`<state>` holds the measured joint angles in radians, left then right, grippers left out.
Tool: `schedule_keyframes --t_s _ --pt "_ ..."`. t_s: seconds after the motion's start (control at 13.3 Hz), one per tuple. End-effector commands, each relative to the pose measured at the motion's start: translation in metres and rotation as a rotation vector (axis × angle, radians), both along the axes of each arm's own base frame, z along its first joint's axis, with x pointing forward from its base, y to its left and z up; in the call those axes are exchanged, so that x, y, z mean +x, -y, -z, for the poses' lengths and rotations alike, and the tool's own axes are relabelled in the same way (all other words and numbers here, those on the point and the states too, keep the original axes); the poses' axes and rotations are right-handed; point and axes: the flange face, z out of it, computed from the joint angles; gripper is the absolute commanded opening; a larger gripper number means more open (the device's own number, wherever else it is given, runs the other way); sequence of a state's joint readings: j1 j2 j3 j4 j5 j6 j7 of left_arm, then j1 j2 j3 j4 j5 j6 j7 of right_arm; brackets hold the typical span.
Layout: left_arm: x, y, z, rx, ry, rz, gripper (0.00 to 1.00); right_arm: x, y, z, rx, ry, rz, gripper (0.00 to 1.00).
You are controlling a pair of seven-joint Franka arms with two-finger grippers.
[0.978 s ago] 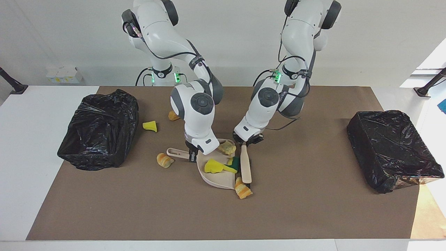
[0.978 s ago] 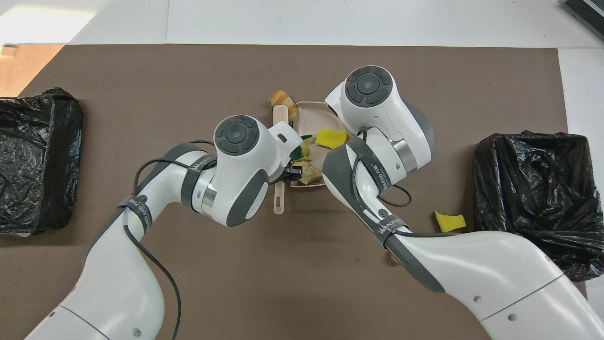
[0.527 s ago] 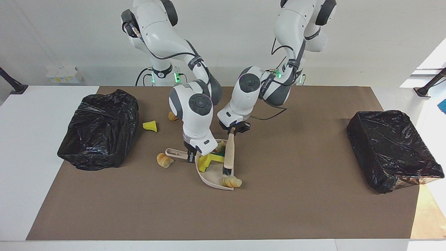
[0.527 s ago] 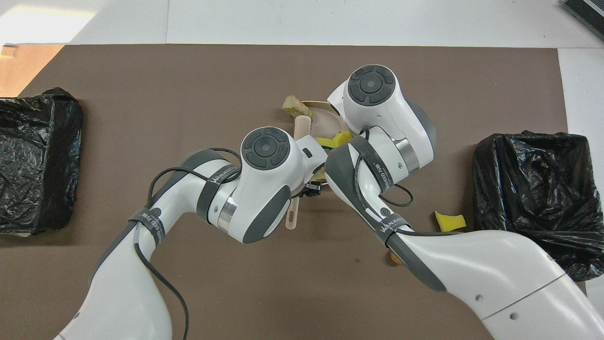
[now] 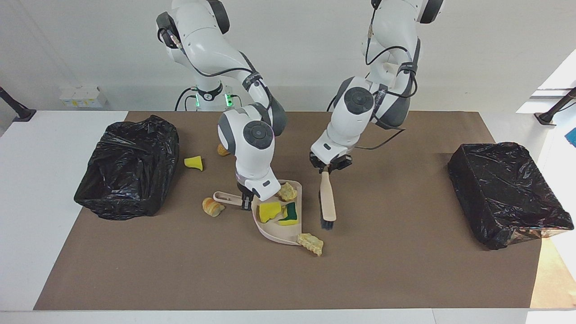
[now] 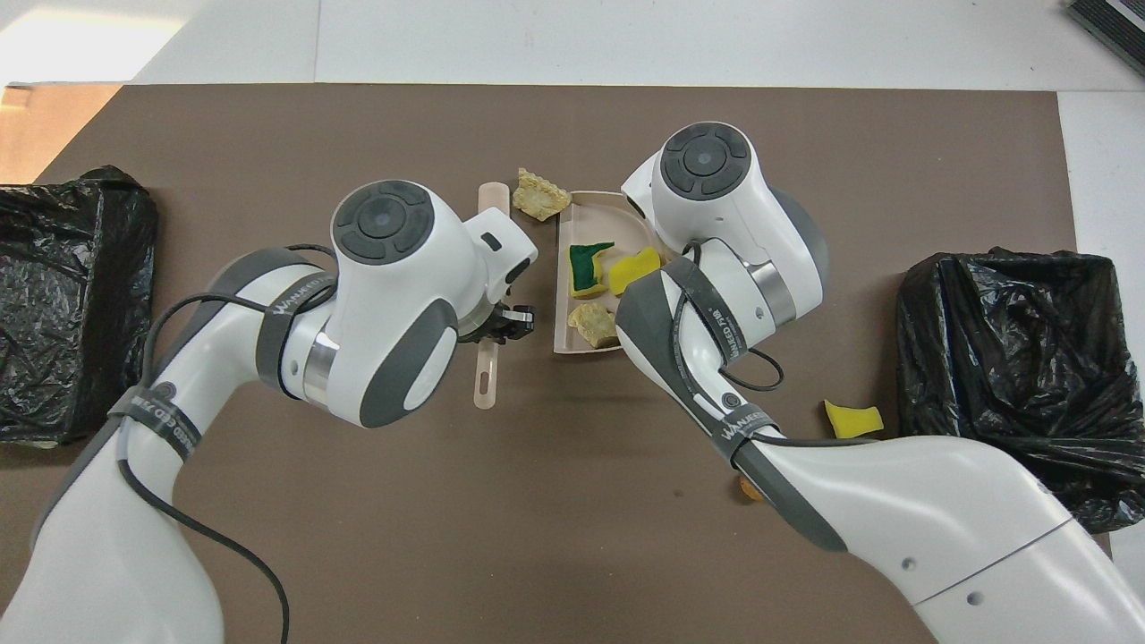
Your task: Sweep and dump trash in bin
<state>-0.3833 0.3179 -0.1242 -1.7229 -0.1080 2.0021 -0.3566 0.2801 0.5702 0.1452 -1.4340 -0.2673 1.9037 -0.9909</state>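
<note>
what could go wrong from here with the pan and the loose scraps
1. The croissant piece lies at the dustpan lip, not inside; lifting now may leave it on the table.
2. The brush in the left end effector hangs beside the pan, so another stroke could knock out the green-and-yellow sponge.

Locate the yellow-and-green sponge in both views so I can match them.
Facing view: the yellow-and-green sponge lies in the beige dustpan, low of centre, beside a yellow sponge chunk.
Overhead view: same sponge, just above centre, in the dustpan.
Shared landmark: the brush, alongside the dustpan toward the left arm's end.
</note>
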Motion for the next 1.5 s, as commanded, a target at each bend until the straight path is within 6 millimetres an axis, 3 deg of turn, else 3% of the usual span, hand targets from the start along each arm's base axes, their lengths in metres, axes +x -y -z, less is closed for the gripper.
schedule_keyframes --t_s 0.0,0.15,0.3,0.53,0.75,0.83,1.05,1.35,1.43 --pt "0.027 -0.039 0.033 0.001 -0.024 0.028 0.0 -0.001 0.005 0.0 0.0 -0.004 0.032 0.0" --pt "0.033 -0.03 0.051 -0.003 -0.01 0.049 0.0 -0.001 0.007 0.0 0.0 -0.004 0.037 0.0" --pt "0.041 -0.007 0.064 0.008 0.003 0.091 0.0 -0.001 0.007 0.0 0.0 -0.003 0.038 0.0" --pt "0.057 0.007 0.065 -0.007 0.043 0.192 0.0 -0.002 0.005 0.0 -0.002 -0.004 0.033 0.0" --pt "0.022 0.059 0.061 -0.002 0.027 0.296 0.0 -0.001 0.007 -0.001 -0.001 -0.003 0.037 0.0" --pt "0.005 0.068 0.061 0.016 -0.01 0.323 0.0 0.0 0.008 -0.001 0.0 -0.003 0.039 0.0" --pt "-0.029 0.083 0.028 0.045 -0.076 0.381 0.0 0.0 0.01 -0.002 0.004 -0.004 0.044 0.0" --pt "-0.018 0.061 0.024 0.063 -0.098 0.338 0.0 0.0 0.01 -0.002 0.003 -0.005 0.045 0.0" --pt "-0.009 0.043 0.026 0.075 -0.112 0.303 0.0 -0.001 0.007 -0.003 0.004 -0.002 0.047 0.0"
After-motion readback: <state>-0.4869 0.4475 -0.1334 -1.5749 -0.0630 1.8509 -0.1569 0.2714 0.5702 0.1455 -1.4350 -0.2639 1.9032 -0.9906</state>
